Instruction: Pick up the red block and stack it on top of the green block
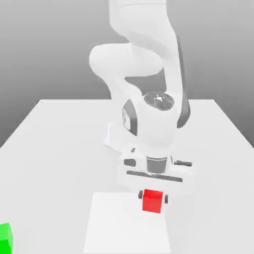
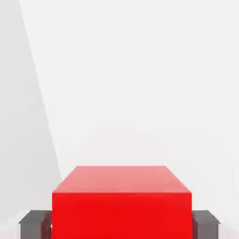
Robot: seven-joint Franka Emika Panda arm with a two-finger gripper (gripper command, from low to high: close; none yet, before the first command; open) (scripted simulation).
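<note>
Red block [image 1: 152, 202] | gripper [image 2: 122, 225]: fingers closed onto two opposite sides, opened only as wide as block | place: near 1-to-2 o'clock corner of white sheet [image 1: 124, 230] | green block [image 1: 5, 239]: exterior view, toward 8-to-9 o'clock, well apart

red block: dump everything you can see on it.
The red block is a plain, box-shaped solid with flat faces and straight edges, one even red, no marks or damage visible; material looks like smooth plastic. The dark pads of the tool flank it, against two opposite sides. In the exterior view it appears at the right part of the white square. Whether it's lifted, I can't tell.
</note>
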